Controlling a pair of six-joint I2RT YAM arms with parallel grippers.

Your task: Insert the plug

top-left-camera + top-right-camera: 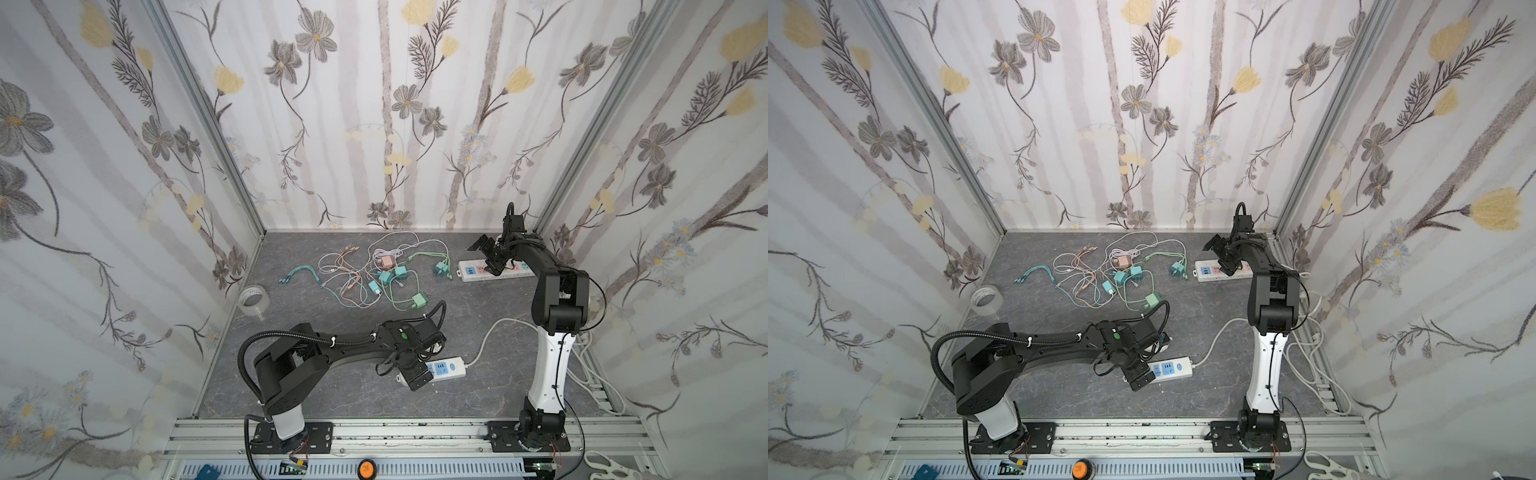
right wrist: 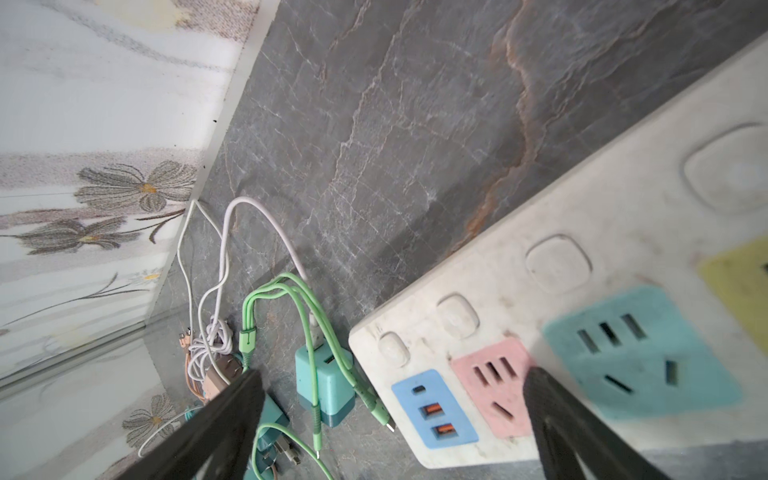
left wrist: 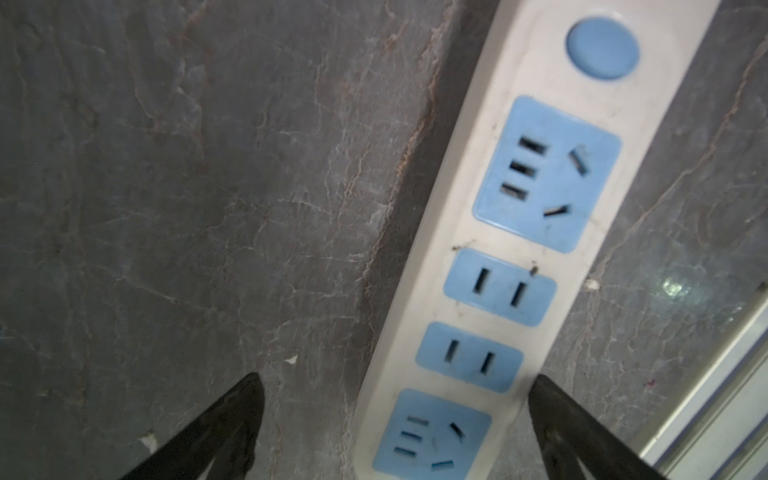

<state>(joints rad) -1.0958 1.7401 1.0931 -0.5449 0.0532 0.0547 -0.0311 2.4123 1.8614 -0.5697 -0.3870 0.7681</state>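
Hovering wide-jawed and empty, your left gripper (image 3: 395, 379) hangs over the near power strip (image 1: 446, 368) and your right gripper (image 2: 395, 374) over the far power strip (image 1: 471, 271), while the teal plug (image 2: 326, 386) lies loose beside that far strip among tangled cables (image 1: 353, 270), leaving both pickup and insertion, seemingly, yet to do.

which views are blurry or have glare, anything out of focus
Left wrist view: the blue-socket power strip is slightly soft, and a glare patch sits on the tabletop beside it. Right wrist view: the multicoloured power strip blurs close to the lens; the teal charger is crisper. Both top views: sharp, evenly lit.
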